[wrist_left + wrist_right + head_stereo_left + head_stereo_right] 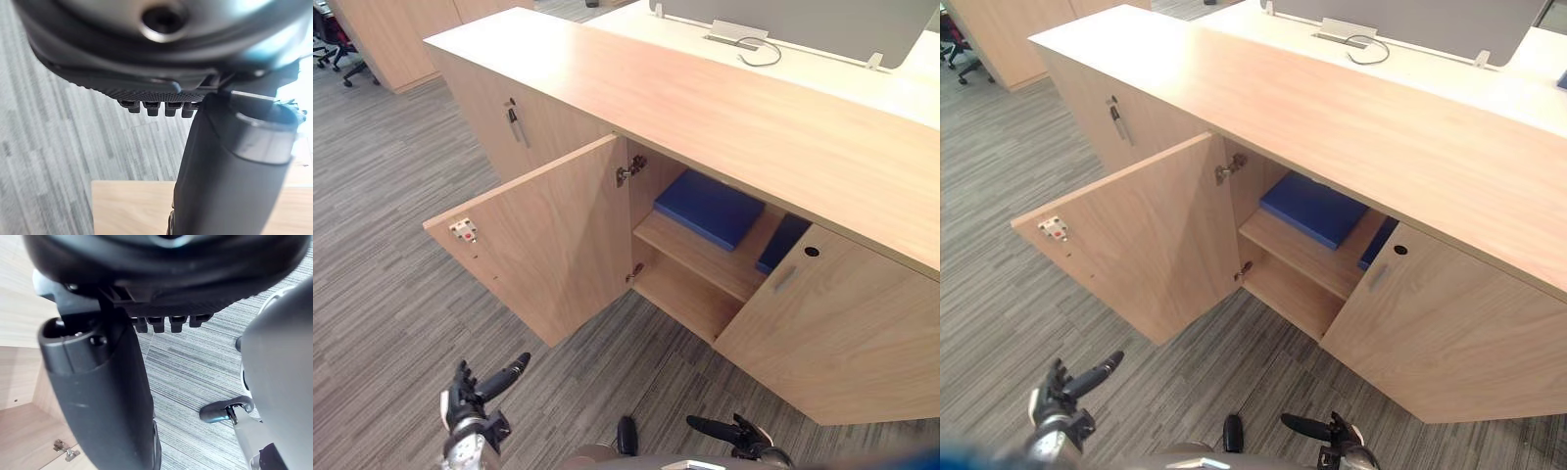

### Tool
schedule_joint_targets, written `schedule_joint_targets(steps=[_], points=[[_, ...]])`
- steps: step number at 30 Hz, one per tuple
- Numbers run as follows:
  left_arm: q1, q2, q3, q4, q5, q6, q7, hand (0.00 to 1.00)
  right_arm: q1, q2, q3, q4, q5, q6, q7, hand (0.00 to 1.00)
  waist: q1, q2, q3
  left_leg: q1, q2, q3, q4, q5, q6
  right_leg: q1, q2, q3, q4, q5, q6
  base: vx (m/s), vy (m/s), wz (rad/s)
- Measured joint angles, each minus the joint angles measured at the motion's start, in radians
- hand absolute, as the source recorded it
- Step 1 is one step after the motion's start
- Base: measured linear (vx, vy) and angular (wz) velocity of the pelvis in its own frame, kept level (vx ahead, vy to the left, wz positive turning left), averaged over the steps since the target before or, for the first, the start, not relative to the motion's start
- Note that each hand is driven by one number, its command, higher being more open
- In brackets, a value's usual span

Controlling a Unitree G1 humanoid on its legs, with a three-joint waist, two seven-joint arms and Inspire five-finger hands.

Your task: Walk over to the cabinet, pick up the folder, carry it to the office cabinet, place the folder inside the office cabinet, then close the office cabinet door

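**While both hands are held empty, the folder (710, 208) is seen shelved**

Where the left hand (470, 397) and the right hand (739, 433) are held low over the carpet (382, 294), their fingers are shown loosely extended, and nothing is gripped by either. Ahead of them, the door (548, 240) of the office cabinet (724, 117) is swung wide open. The folder, blue and flat, is laid on the upper shelf (690, 257) inside, so the placing is judged done and only the closing is left. The folder is judged light, stiff and rather smooth. It is best taken by its near edge, pinched between thumb and fingers. A second blue item (783, 243) is half hidden behind the shut right-hand door (842, 333). Nothing is seen on the visible part of the lower shelf (680, 294).
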Motion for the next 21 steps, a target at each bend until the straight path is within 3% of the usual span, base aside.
schedule_joint_targets(steps=[4,9,10,12,13,14,15,16,21], points=[[-0.042,0.089,0.004,0.0,0.033,0.022,0.016,1.0,0.008,0.001,-0.027,0.0,-0.001,0.005,0.014,1.0,0.003,0.001,-0.019,0.024,0.01,0.004,0.001,-0.019,-0.01,-0.003,0.001,0.022,0.036,0.007,-0.005,0.07,0.021,-0.07],[-0.068,0.135,0.004,0.0,0.027,0.023,0.022,1.0,0.009,-0.001,-0.038,0.003,-0.001,0.01,0.021,1.0,0.009,0.001,-0.027,0.052,0.029,0.015,0.006,-0.025,-0.017,-0.005,0.013,0.05,0.073,0.02,-0.019,0.09,-0.021,-0.08],[-0.078,0.151,0.003,0.0,0.008,0.023,0.022,1.0,0.009,-0.004,-0.04,0.006,-0.001,0.011,0.024,1.0,0.008,0.011,-0.03,0.059,0.048,0.015,0.007,-0.025,-0.018,-0.023,0.022,0.066,0.119,0.025,-0.024,0.06,-0.044,-0.07],[-0.091,0.163,0.002,0.003,-0.011,0.023,0.024,1.0,0.01,-0.016,-0.051,0.013,0.0,0.012,0.034,1.0,0.007,0.028,-0.038,0.065,0.087,0.012,0.007,-0.026,-0.023,-0.05,0.048,0.083,0.107,-0.049,-0.026,0.04,-0.083,-0.08],[-0.106,0.168,0.0,0.005,-0.018,0.024,0.025,1.0,0.01,-0.02,-0.058,0.015,0.005,0.011,0.034,1.0,0.006,0.036,-0.04,0.071,0.107,0.012,0.007,-0.021,-0.036,-0.067,0.064,0.084,0.044,-0.058,-0.03,0.0,-0.114,-0.03],[-0.115,0.174,-0.006,0.005,-0.02,0.024,0.025,1.0,0.01,-0.021,-0.059,0.016,0.005,0.011,0.034,1.0,0.006,0.035,-0.042,0.073,0.111,0.014,0.007,-0.019,-0.046,-0.074,0.066,0.084,0.001,-0.045,-0.033,-0.05,-0.139,-0.02],[-0.129,0.191,-0.016,0.005,-0.025,0.024,0.02,1.0,0.009,-0.02,-0.065,0.024,0.005,0.011,0.034,1.0,0.007,0.019,-0.048,0.075,0.103,0.018,0.007,-0.023,-0.062,-0.104,0.054,0.093,-0.052,0.064,-0.027,-0.08,-0.148,0.05],[-0.138,0.194,-0.017,0.01,-0.026,0.024,0.018,1.0,0.01,-0.021,-0.078,0.031,0.008,0.01,0.034,1.0,0.003,0.016,-0.052,0.077,0.099,0.017,0.006,-0.026,-0.07,-0.112,0.04,0.098,-0.036,0.053,0.004,-0.07,-0.198,-0.03],[-0.196,0.2,-0.019,0.057,-0.052,0.033,0.032,1.0,0.027,-0.064,-0.112,0.039,0.009,0.022,0.034,1.0,0.005,0.068,-0.092,0.08,0.144,0.027,0.001,-0.016,-0.113,-0.1,0.089,0.115,-0.075,0.042,-0.018,-0.04,-0.184,-0.09]])
